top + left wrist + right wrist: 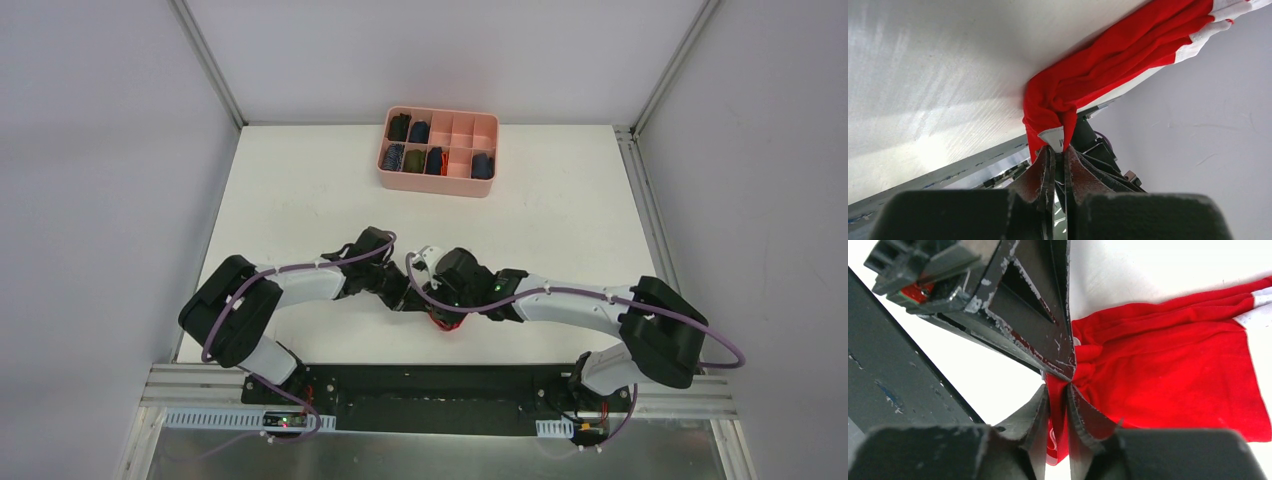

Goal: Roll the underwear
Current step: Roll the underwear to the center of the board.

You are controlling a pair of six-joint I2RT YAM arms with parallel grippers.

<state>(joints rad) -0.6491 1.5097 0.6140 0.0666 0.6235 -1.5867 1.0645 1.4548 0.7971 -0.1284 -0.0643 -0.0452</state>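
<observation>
Underwear (1173, 370) is bunched at 6 o'clock on the desk (300, 190). One end is gripped by left hand (1058, 150) and right hand (1058, 389), both clenched on cloth. Roll should be tight, with even tension.

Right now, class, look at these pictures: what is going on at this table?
Two robot arms meet over the middle of the table, both working on the red underwear. The left gripper is shut on a bunched end by a white patch. The right gripper pinches the cloth right beside it. The underwear lies creased and spread, not yet rolled. A pink box at the far edge holds dark rolled garments.
</observation>
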